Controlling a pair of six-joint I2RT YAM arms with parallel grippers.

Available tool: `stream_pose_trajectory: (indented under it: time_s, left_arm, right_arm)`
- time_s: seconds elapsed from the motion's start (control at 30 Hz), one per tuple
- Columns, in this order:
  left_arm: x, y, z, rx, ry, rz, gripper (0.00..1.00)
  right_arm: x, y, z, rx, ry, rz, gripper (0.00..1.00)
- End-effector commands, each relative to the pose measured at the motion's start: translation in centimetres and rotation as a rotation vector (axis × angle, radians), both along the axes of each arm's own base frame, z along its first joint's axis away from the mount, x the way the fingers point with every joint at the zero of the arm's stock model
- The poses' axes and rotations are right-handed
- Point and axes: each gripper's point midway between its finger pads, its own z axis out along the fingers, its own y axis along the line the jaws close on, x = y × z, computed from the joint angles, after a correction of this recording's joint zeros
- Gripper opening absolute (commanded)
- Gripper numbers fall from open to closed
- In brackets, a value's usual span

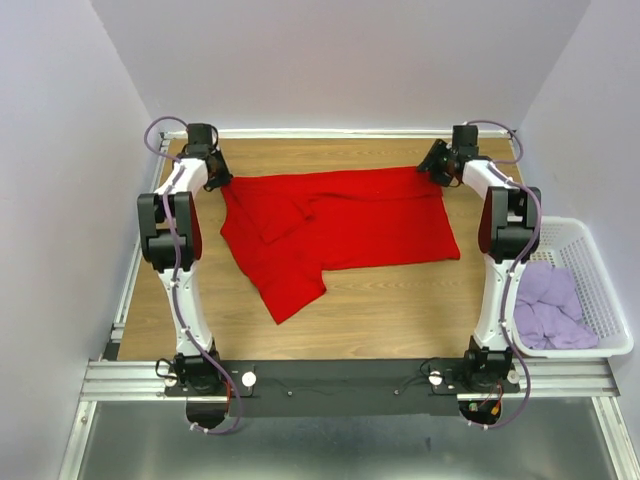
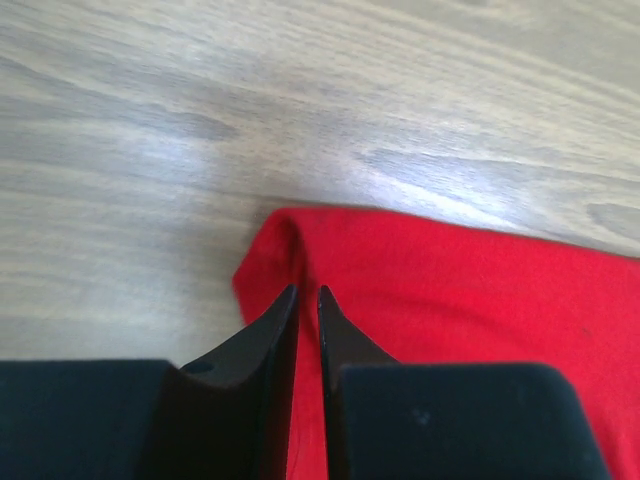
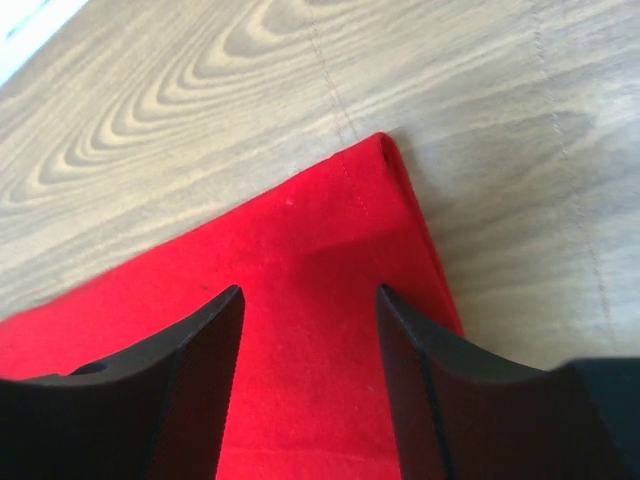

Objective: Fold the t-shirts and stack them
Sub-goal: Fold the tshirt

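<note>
- A red t-shirt [image 1: 360, 225] lies spread on the wooden table [image 1: 400, 310], just to the left of the white basket [image 1: 578, 240], with one arm posted at each of its far corners.
- The left gripper [image 2: 307, 295] sits at the shirt's far corner farthest from the basket. Its fingers are almost together, with red cloth showing in the thin slit between them, and by the look of it they are pinched on the shirt's edge.
- The right gripper [image 3: 308, 292] hovers over the far corner nearest the basket. Its fingers stand apart above the hem and hold nothing.
- The fold is only partly made. On the side away from the basket the cloth is doubled over in creased layers, and a loose flap juts out toward the arms' bases, so the outline is far from a neat rectangle.
- Inside the basket, the lilac t-shirts [image 1: 553, 305] lie crumpled in a heap, not yet folded.
- No stack shows anywhere beside the basket. On this evidence the job is in its early stage: the red shirt needs finishing, then each lilac shirt has to be taken out, folded and piled.
</note>
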Motion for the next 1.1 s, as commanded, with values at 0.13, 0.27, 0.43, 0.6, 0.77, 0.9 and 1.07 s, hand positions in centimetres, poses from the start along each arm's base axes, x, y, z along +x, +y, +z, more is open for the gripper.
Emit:
stream_pose_trajectory:
  time_s: [0.13,0.27,0.43,0.6,0.77,0.9,1.07]
  left_arm:
    - [-4.0,2.4,17.6,0.122,-0.33,0.078,0.21]
    - [-10.1,2.5,22.4,0.156,-0.456,0.104,0.22]
    - [-18.6,2.8,25.8,0.189,-0.573,0.163,0.49]
    - [-23.5,2.9,21.6,0.18,-0.495,0.211,0.96]
    - [-24.9,0.7,17.0,0.049,-0.421,0.179,0.98]
    - [-25.7,-1.4,16.5,-0.031,-0.43,0.106,0.99]
    - [-28.3,-0.7,10.8,-0.03,-0.18,0.196,0.91]
  right_arm:
    - [-4.6,-1.2,7.2,-0.083,-0.038,0.057,0.73]
    - [-9.0,-1.5,10.9,-0.123,-0.077,0.063,0.77]
    - [-15.1,-3.1,15.0,-0.212,-0.145,0.006,0.84]
    - [-21.1,-3.8,16.4,-0.234,-0.199,-0.052,1.0]
    - [-23.9,-3.3,13.9,-0.213,-0.16,-0.034,1.0]
    - [-25.6,-2.1,11.7,-0.159,-0.092,0.011,1.0]
    - [-28.1,-2.6,8.4,-0.163,0.059,-0.024,0.97]
